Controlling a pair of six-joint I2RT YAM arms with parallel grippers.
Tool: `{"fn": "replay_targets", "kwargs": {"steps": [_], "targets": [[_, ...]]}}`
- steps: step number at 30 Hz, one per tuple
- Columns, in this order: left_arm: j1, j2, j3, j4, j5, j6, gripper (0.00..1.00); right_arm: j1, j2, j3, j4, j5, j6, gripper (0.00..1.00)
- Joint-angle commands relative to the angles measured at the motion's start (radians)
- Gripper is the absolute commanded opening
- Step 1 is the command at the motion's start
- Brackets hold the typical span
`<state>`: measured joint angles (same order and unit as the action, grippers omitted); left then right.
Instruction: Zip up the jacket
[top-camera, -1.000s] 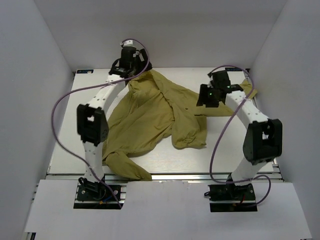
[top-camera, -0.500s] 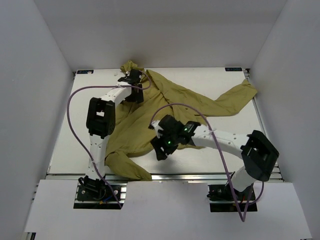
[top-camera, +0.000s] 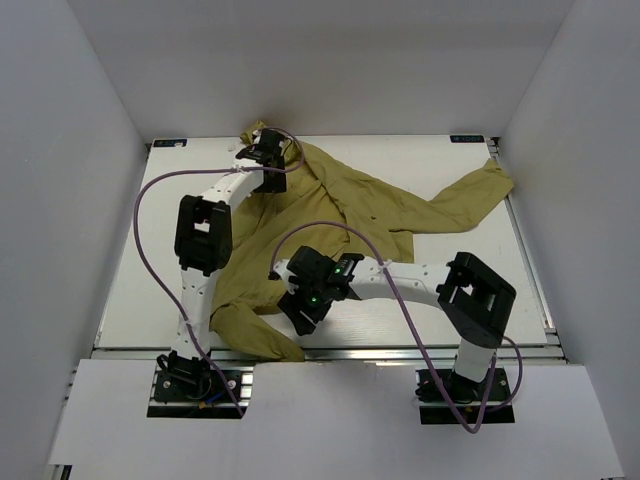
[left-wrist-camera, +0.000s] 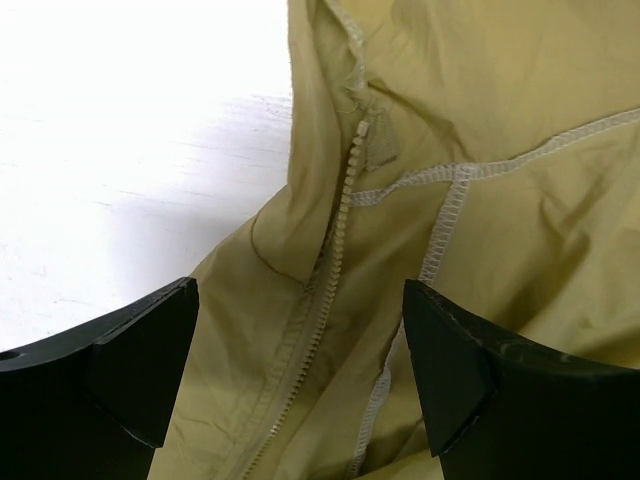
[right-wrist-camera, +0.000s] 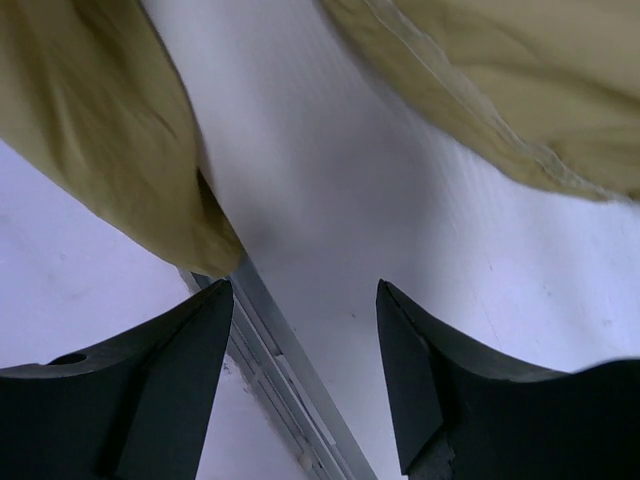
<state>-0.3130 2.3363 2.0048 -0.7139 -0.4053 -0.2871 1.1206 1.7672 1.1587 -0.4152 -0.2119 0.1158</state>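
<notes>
R fingers (right-wrist-camera: 150, 390) swung to table (top-camera: 400, 160) near edge — jacket (top-camera: 290, 200) hem beside

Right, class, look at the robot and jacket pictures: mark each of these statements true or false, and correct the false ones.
1. The left gripper is open above the jacket's zipper teeth. True.
2. The right gripper grips a sleeve. False: it is open over bare table, holding nothing.
3. One sleeve stretches toward the table's far right corner. True.
4. The jacket is folded into a neat square. False: it lies spread and crumpled.
</notes>
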Motion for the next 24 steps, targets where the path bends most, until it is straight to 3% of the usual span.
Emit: {"fn": "replay_targets", "kwargs": {"steps": [1, 5, 10, 15, 22, 23, 24], "targets": [[0.018, -0.025, 0.009, 0.023, -0.03, -0.017, 0.92, 0.013, 0.021, 0.059, 0.049, -0.024, -0.036, 0.65], [0.067, -0.04, -0.015, 0.099, 0.103, -0.02, 0.9, 0.021, 0.049, 0.073, 0.073, -0.056, -0.054, 0.65], [0.081, 0.006, 0.015, 0.143, 0.166, -0.001, 0.84, 0.025, 0.092, 0.087, 0.101, -0.093, -0.057, 0.66], [0.083, 0.057, 0.081, 0.136, 0.197, 0.005, 0.69, 0.03, 0.11, 0.107, 0.105, -0.142, -0.071, 0.67], [0.083, 0.072, 0.077, 0.174, 0.227, 0.023, 0.63, 0.045, 0.078, 0.075, 0.132, -0.179, -0.09, 0.72], [0.083, 0.074, 0.075, 0.175, 0.226, 0.022, 0.61, 0.048, 0.081, 0.079, 0.127, -0.187, -0.094, 0.72], [0.083, 0.072, 0.074, 0.179, 0.226, 0.022, 0.52, 0.054, 0.089, 0.081, 0.124, -0.19, -0.096, 0.72]]}}
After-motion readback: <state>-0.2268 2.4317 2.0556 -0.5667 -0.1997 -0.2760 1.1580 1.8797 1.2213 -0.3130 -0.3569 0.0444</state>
